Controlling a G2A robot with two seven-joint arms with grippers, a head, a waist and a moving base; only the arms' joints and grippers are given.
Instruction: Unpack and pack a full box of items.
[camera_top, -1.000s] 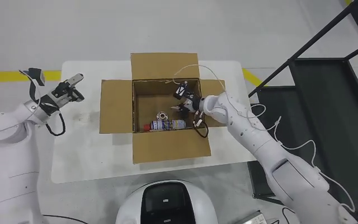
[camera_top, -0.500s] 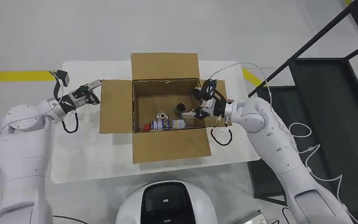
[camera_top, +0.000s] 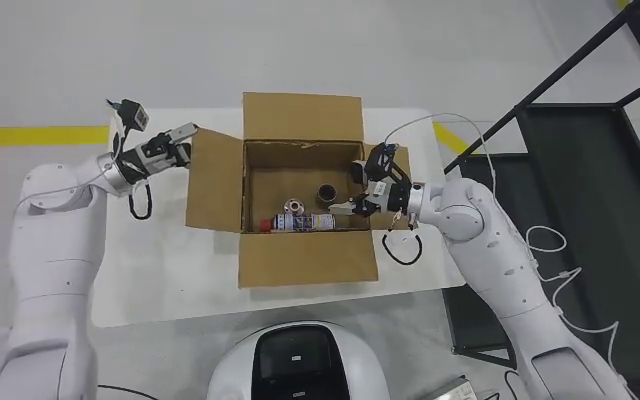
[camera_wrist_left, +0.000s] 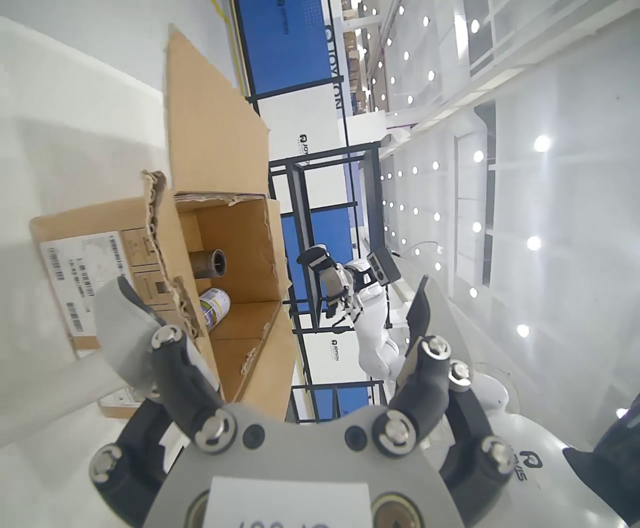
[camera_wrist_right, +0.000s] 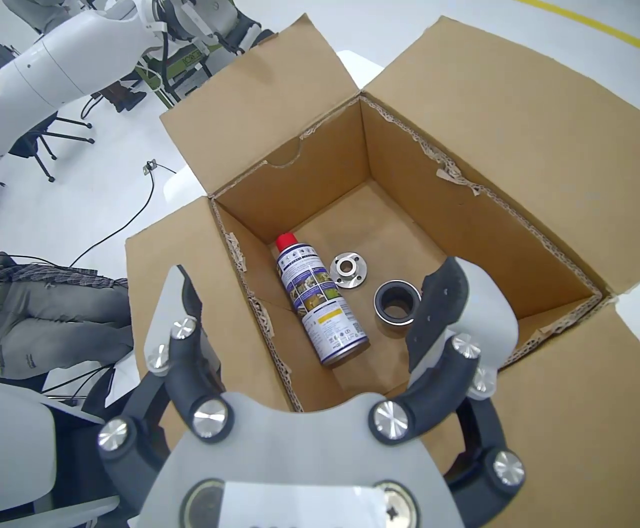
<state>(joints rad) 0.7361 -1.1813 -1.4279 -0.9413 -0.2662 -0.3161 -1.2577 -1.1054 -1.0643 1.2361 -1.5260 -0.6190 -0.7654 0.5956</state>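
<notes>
The box (camera_top: 305, 262) is standing open at the middle of the tabletop (camera_top: 150, 260), all four flaps folded outward, giving access from above. Three items are lying on its floor: a spray can (camera_top: 300, 222) resting on its side along the near wall, a flange (camera_top: 293, 207) just beside it on the far side, and a dark ring (camera_top: 327, 191) near both, toward the far right. The right pincer (camera_top: 352, 190) is hanging over the right side of the box with its fingers spread and holding nothing; its own camera is looking at a slant at the can (camera_wrist_right: 320, 305), flange (camera_wrist_right: 348, 270) and ring (camera_wrist_right: 397, 301), the ring being nearest; it has let go of the ring in the box and drawn back. The left pincer (camera_top: 182, 143) is sitting at the far corner of the left flap, fingers likewise spread; the flap's torn edge is appearing between them, though contact cannot be confirmed. Judged purpose: pushing the left flap up and inward to close the box. The items are judged packed, and closing the box is beginning.
</notes>
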